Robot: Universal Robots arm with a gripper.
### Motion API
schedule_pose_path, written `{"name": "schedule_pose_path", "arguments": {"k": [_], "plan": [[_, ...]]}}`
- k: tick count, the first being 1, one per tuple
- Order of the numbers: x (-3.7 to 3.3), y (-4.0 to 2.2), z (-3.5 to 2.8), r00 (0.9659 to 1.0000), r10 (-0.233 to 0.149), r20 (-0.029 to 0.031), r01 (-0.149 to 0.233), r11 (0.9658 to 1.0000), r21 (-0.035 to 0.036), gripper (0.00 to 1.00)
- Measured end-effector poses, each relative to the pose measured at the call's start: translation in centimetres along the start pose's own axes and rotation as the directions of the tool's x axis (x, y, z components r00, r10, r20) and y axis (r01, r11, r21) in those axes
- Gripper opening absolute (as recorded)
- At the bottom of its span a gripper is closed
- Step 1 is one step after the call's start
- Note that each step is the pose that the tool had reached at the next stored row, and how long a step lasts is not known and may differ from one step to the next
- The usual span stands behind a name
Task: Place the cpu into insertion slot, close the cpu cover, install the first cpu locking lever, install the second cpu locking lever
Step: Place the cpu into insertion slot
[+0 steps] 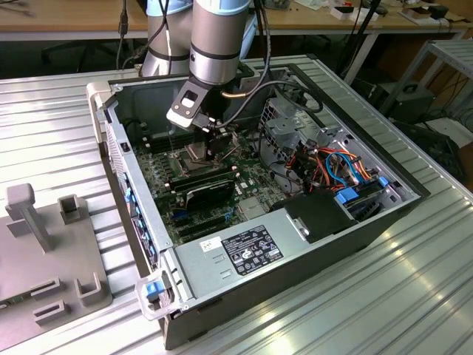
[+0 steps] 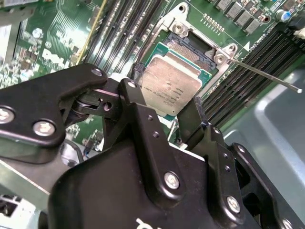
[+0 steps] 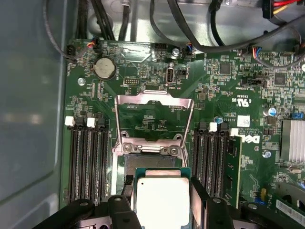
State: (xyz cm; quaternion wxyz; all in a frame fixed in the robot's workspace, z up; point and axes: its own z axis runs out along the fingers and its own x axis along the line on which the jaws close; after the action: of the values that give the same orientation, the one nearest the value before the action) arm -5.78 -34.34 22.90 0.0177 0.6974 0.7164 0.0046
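Inside the open computer case [image 1: 133,185], in the exterior view, the arm [image 1: 218,44] reaches straight down and the gripper [image 1: 213,137] hangs just over the green board [image 1: 222,196], about mid-board. Can't make out much more from there.

In the second wrist view it's a lot clearer. The chip [image 2: 171,88] sits between the two black fingers [image 2: 196,110], which are closed on its opposite edges, so it's being carried. It overlaps the socket [image 2: 188,50] only partly, and a strip of bare socket shows past its far edge. One thin lever [image 2: 259,72] sticks out to the side, unlatched.

In the first wrist view the cover [image 3: 155,99] is flipped open past the socket, with the memory slots [image 3: 88,162] on both sides. The chip looks to be held above the socket, not dropped in.

So my read is we're on step one, placing the chip, and nothing's seated yet. Getting it in calls for keeping it flat, lined up square with the socket's rim, and lowered gently before letting go.
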Motion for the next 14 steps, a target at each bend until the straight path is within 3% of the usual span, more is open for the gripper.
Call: {"name": "schedule_pose_path", "arguments": {"k": [3, 8, 14], "plan": [[0.17, -0.01, 0.36, 0.9997, 0.025, 0.0007, -0.025, 0.9997, 0.0003, 0.55], [0.63, 0.01, 0.48, 0.9997, 0.025, 0.0006, -0.025, 0.9997, 0.0005, 0.55], [0.68, 0.00, 0.62, 0.9997, 0.025, 0.0006, -0.025, 0.9997, 0.0033, 0.55]]}}
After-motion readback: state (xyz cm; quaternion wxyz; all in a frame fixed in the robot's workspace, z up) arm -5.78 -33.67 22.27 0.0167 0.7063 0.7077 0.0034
